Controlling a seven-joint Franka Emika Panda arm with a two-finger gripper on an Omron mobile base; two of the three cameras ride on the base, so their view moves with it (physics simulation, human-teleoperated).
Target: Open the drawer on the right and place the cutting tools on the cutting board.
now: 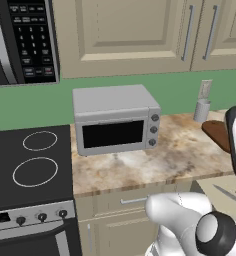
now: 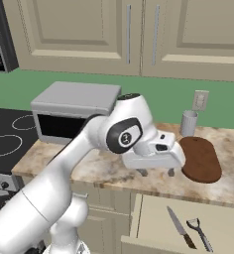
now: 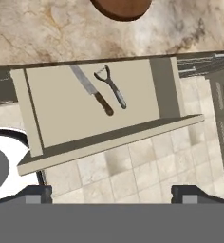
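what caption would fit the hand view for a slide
Open gripper hovering over the pulled-out drawer, where a knife and peeler lie side by side, cutting board on the counter beyond.

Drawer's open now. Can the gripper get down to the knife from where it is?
Probably yes. The drawer is pulled out, and the knife lies flat inside beside the peeler, apart from it, nothing over it. The gripper hangs open above the drawer.

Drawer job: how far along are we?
Done: the drawer is pulled open. In hand: nothing; the gripper hovers over the drawer, jaws open and empty. Left: the knife and the peeler lie side by side in the drawer; both have to go onto the cutting board, which is bare.
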